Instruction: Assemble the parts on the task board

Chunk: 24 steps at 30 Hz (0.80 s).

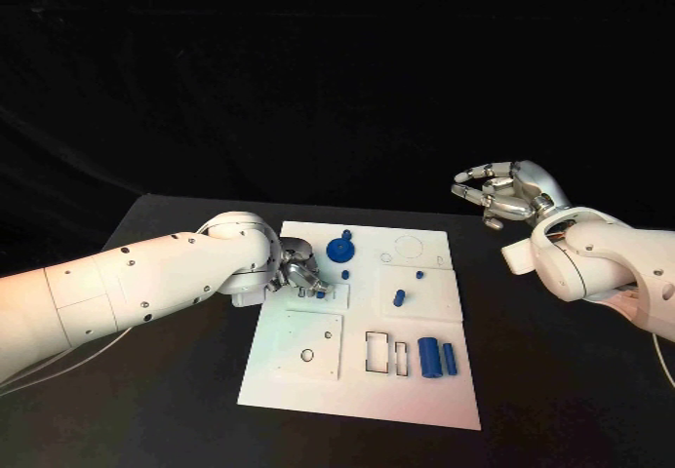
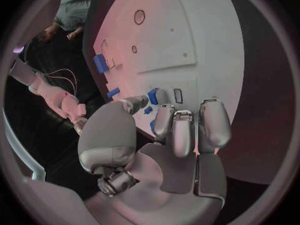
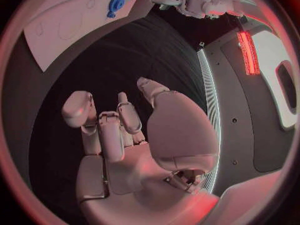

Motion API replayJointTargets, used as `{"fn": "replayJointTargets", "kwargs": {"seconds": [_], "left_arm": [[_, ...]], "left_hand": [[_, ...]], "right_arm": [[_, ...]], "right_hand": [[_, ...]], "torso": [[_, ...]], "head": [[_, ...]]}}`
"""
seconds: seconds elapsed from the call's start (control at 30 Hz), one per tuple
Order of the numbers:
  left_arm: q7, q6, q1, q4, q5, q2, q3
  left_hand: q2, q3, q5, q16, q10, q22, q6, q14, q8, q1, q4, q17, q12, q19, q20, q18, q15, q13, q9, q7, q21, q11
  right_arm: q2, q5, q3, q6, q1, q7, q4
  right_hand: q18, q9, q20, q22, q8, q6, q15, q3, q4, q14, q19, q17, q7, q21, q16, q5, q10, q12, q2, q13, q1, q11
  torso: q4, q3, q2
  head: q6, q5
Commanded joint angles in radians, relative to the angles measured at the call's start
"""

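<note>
Left hand (image 1: 299, 274) low over the task board (image 1: 359, 390) at its left edge, fingertips (image 2: 181, 135) by a small blue part (image 1: 322, 292); whether it grips, cannot tell. Likely working a socket there. Right hand (image 1: 503, 193) raised off-board to the right, fingers curled, empty, leaving the board open.

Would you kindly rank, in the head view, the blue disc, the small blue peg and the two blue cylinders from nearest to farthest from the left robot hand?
1. Blue disc, just beyond the left robot hand, at the board's far part.
2. Small blue peg, mid-board, toward the right arm's side.
3. Two blue cylinders, at the board's near edge.
</note>
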Motion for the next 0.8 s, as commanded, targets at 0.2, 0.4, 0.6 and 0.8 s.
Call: {"fn": "replayJointTargets", "kwargs": {"seconds": [0.2,0.4,0.6,0.8], "left_arm": [[0.001,0.007,-0.004,0.005,0.0,0.001,0.001],[0.001,-0.014,-0.003,0.019,0.005,-0.008,0.006],[0.004,-0.06,0.001,0.037,0.058,-0.023,0.031],[0.006,-0.077,0.025,0.031,0.112,-0.037,0.06]], "left_hand": [[-0.01,-0.007,-0.002,0.005,0.001,-0.001,0.006,0.099,-0.003,0.0,0.0,0.235,0.006,0.0,-0.003,-0.014,-0.008,0.002,-0.001,0.001,-0.004,-0.005],[-0.009,-0.009,-0.002,0.003,-0.002,-0.003,0.006,0.097,-0.003,0.001,0.0,0.229,0.003,0.0,-0.003,-0.013,-0.008,-0.005,-0.002,0.001,-0.006,-0.005],[-0.01,-0.044,0.007,-0.008,-0.04,-0.025,-0.04,0.09,-0.037,0.037,0.0,0.199,-0.032,-0.01,0.001,-0.01,0.0,-0.062,-0.014,0.016,-0.019,0.006],[-0.017,-0.077,0.007,-0.019,-0.129,-0.088,-0.091,0.083,-0.095,0.058,0.003,0.172,-0.121,-0.035,0.017,0.0,0.021,-0.199,-0.048,0.045,-0.057,0.032]], "right_arm": [[-0.001,-0.001,0.0,0.006,-0.001,0.012,0.0],[-0.001,0.0,0.0,0.006,-0.002,0.013,-0.001],[0.002,0.001,0.0,0.007,-0.004,0.014,-0.008],[0.003,0.003,0.0,0.007,-0.006,0.014,-0.014]], "right_hand": [[0.007,-0.001,-0.001,-0.001,0.003,-0.002,-0.005,0.002,0.006,0.046,-0.008,0.007,-0.002,-0.007,-0.007,0.003,0.002,-0.003,0.0,-0.001,-0.007,-0.001],[0.007,-0.001,-0.001,-0.001,0.003,-0.002,-0.005,0.002,0.006,0.046,-0.008,0.007,-0.002,-0.007,-0.007,0.003,0.002,-0.003,0.0,-0.001,-0.007,-0.001],[0.007,-0.001,-0.001,-0.001,0.003,-0.002,-0.005,0.002,0.006,0.046,-0.008,0.007,-0.002,-0.007,-0.007,0.003,0.002,-0.003,0.0,-0.001,-0.007,-0.001],[0.007,-0.001,-0.001,-0.001,0.003,-0.002,-0.005,0.002,0.006,0.046,-0.008,0.007,-0.002,-0.007,-0.007,0.003,0.002,-0.003,0.0,-0.001,-0.007,-0.001]], "torso": [[-0.0004,0.0,0.0],[-0.0002,-0.0005,-0.001],[-0.0006,0.0002,-0.003],[-0.0013,0.0014,-0.001]], "head": [[0.001,0.0],[0.004,-0.002],[0.012,-0.003],[0.017,-0.004]]}}
